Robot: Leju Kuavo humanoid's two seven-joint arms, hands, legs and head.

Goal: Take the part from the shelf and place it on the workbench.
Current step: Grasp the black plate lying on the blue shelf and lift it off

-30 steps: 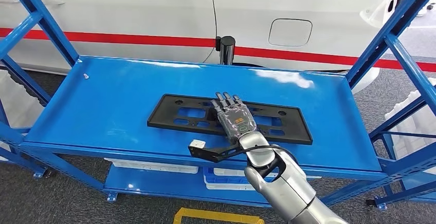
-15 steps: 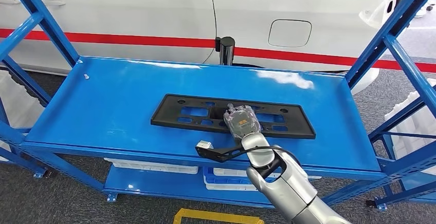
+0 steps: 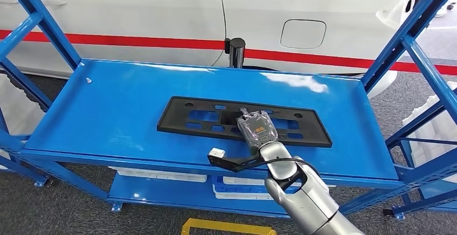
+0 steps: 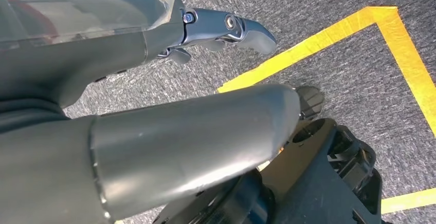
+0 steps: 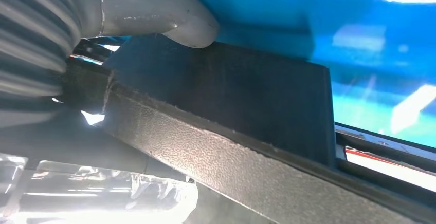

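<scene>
The part (image 3: pixel 243 122) lies flat on the blue shelf (image 3: pixel 113 105), and the right hand (image 3: pixel 257 128) has its fingers (image 5: pixel 191 31) closed on its near edge, so lifting and carrying to the table remain.

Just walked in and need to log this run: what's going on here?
The robot's right hand has its fingers curled over the near edge of a flat black plastic plate with cut-outs, which lies on the top level of a blue metal shelf; the right wrist view shows its thumb on the plate. The plate is not yet lifted. The left hand hangs over the grey floor, holding nothing.
</scene>
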